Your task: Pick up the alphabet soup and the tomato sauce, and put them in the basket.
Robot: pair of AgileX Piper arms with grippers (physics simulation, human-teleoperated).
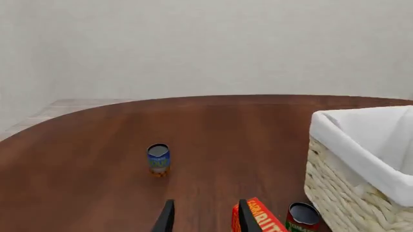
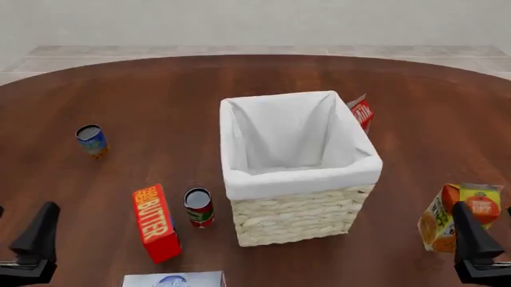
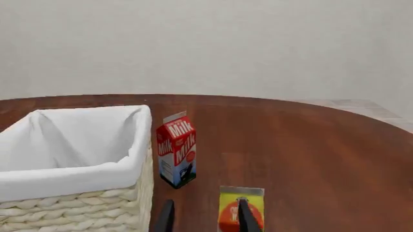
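1. Left wrist view: The left gripper (image 1: 203,217) hung above the brown table (image 1: 213,130), its two dark fingers spread apart with nothing between them. The alphabet soup (image 1: 158,160) stood upright and alone on the wood ahead. Beside one fingertip showed a corner of the red butter box (image 1: 259,218), with the tomato sauce (image 1: 302,217) just past it, close to the woven wall of the basket (image 1: 342,193).

2. Front view: The basket (image 2: 291,218) stood mid-table, its white lining showing nothing inside. The tomato sauce (image 2: 198,207) stood upright between the butter box (image 2: 154,222) and the basket, near both but apart from them. The alphabet soup (image 2: 92,140) stood well off toward the left side. A milk carton (image 2: 362,112) peeked from behind the basket's far right corner, and an orange juice carton (image 2: 456,216) stood near the right. A pale box (image 2: 174,280), its label hard to read, lay at the near edge. Dark parts of both arms showed in the lower corners.

3. Right wrist view: The right gripper (image 3: 203,217) had its fingers parted and empty, one fingertip overlapping the juice carton (image 3: 241,209). The milk carton (image 3: 177,150) stood just beside the basket (image 3: 77,205).
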